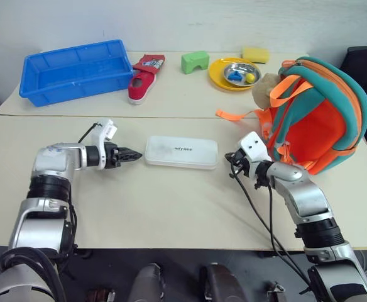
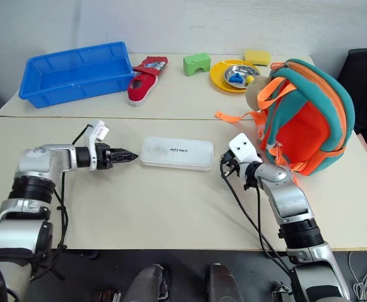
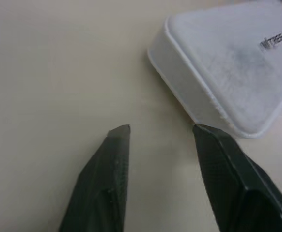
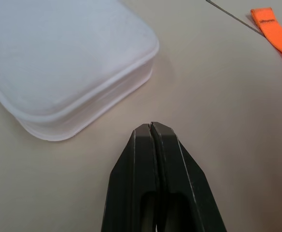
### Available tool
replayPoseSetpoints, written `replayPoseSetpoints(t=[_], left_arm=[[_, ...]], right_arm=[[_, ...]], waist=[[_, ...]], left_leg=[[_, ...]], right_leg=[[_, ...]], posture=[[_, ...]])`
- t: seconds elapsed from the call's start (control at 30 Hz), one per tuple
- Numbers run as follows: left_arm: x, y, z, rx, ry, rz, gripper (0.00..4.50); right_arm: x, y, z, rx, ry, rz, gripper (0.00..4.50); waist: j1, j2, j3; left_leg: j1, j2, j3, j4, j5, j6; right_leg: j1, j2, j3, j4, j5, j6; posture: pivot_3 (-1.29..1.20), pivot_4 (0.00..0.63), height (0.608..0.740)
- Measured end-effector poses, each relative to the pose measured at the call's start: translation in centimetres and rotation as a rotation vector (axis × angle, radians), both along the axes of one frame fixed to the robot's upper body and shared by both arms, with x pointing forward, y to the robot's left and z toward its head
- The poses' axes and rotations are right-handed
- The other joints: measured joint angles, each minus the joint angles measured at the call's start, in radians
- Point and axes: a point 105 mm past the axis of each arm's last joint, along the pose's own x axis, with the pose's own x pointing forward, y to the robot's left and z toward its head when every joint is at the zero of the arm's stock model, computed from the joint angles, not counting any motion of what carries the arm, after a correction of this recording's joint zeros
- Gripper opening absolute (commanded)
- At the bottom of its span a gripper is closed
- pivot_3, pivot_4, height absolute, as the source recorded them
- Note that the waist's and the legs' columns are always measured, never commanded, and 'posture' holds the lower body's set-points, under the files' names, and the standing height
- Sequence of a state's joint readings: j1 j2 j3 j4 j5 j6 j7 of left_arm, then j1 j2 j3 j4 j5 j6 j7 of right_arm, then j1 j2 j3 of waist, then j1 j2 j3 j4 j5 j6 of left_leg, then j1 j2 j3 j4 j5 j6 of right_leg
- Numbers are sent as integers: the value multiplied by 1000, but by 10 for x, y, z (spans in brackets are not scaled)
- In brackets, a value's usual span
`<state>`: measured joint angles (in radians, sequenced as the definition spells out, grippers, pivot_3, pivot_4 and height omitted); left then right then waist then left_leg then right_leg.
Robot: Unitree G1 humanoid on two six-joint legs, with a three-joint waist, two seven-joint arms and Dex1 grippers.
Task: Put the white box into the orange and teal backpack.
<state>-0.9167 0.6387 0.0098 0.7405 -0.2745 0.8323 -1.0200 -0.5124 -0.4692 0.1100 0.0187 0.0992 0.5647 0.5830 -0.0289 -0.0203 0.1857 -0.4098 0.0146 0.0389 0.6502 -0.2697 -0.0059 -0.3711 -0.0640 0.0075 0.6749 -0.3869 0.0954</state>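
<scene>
the white box (image 1: 181, 152) lies flat near the middle of the front table (image 1: 139, 207), its long sides running along the table's width, a strip of bare top between it and the seam with the rear table (image 1: 171, 94). the left gripper (image 1: 134, 154) points at the box's left short end, just beside it and apart from it; in the left wrist view its fingers (image 3: 107, 183) stand parted with bare tabletop between the tips, gripping nothing, one tip close to the box's rounded corner. the right gripper (image 4: 151, 126) sits just off the box's right end, its two fingers pressed together and empty, a narrow band of table between them and the box wall. the wide stretch of top from the box to the front edge lies open.

the orange and teal backpack (image 1: 315, 116) stands upright at the right end of the front table, close behind the right gripper, its right side reaching toward the table's right edge. its orange webbing strap (image 1: 234, 114) trails across the seam. a tan plush toy (image 1: 266, 88) shows at its upper left, mostly covered by straps; whether the bag's mouth is open i cannot tell.

on the rear table, a blue bin (image 1: 76, 69) sits at the left end, then a red shoe (image 1: 144, 80), a green block (image 1: 195, 61), a yellow plate (image 1: 224, 78) carrying a metal bowl (image 1: 241, 73) with small items too tiny to name, and a yellow sponge (image 1: 256, 54) near the back edge
</scene>
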Motion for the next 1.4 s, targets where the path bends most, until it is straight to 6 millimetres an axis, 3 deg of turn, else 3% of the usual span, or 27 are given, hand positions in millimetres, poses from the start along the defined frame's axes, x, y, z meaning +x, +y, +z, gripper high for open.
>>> replayPoseSetpoints(t=[0.13, 0.17, 0.43, 0.67, 0.87, 1.0, 1.1, 1.27, 1.4], left_arm=[[3, 0, 5, -128, 99, 25, 4400], [4, -1, 7, -150, 113, 29, 4457], [12, -19, 6, -231, 183, 37, 4457], [13, -66, 0, -202, 182, -105, 4457], [13, -85, 0, -207, 191, -147, 4457], [13, -83, -1, -232, 208, -132, 3577], [11, -82, 0, -275, 234, -135, 2638], [5, -90, 20, -397, 236, -215, 1420], [-5, -95, 27, -430, 270, -293, 1311]], right_arm=[[2, 1, 0, -8, -10, 7, 0], [2, 1, 0, -10, -10, 7, 0], [5, 5, -4, -25, -9, 15, 0], [5, 8, -7, -39, -12, 24, 0], [5, 6, -7, -45, -14, 19, 0], [4, 5, -8, -46, -17, 20, 0], [1, 2, -8, -40, -20, 12, 0], [-5, -3, -10, -27, -25, -13, 0], [-28, -12, -12, 31, -9, -55, 0]], waist=[[1, 0, 0], [1, 0, 0], [2, 0, 0], [11, 0, 0], [17, 0, 0], [16, 0, 0], [15, 0, 0], [22, -1, 0], [24, 0, 0]], left_leg=[[-3, 0, 0, 2, 0, 0], [-3, 0, 0, 2, 0, 0], [-3, -1, 0, 3, 0, 0], [-2, -3, 0, 5, 0, 1], [-2, -3, 0, 6, 0, 1], [-3, -3, 0, 6, 0, 1], [-4, -2, 0, 6, 0, 1], [-5, -2, 0, 7, 0, 1], [-10, -2, -1, 8, 0, 1]], right_leg=[[-3, 0, 0, 2, 0, 0], [-3, 0, -1, 2, 0, 0], [-3, -2, -1, 4, 0, 0], [-2, -4, -2, 4, 0, 0], [-2, -4, -2, 4, 0, 0], [-3, -4, -2, 5, 0, 0], [-4, -4, -2, 5, 0, 0], [-4, -4, -3, 5, 0, 0], [-8, -3, -2, 5, 0, 0]], posture=[[0, 150, 740], [0, 150, 740], [0, 150, 740], [0, 150, 740], [0, 150, 740], [0, 150, 740], [0, 150, 740], [0, 150, 740], [0, 150, 740]])
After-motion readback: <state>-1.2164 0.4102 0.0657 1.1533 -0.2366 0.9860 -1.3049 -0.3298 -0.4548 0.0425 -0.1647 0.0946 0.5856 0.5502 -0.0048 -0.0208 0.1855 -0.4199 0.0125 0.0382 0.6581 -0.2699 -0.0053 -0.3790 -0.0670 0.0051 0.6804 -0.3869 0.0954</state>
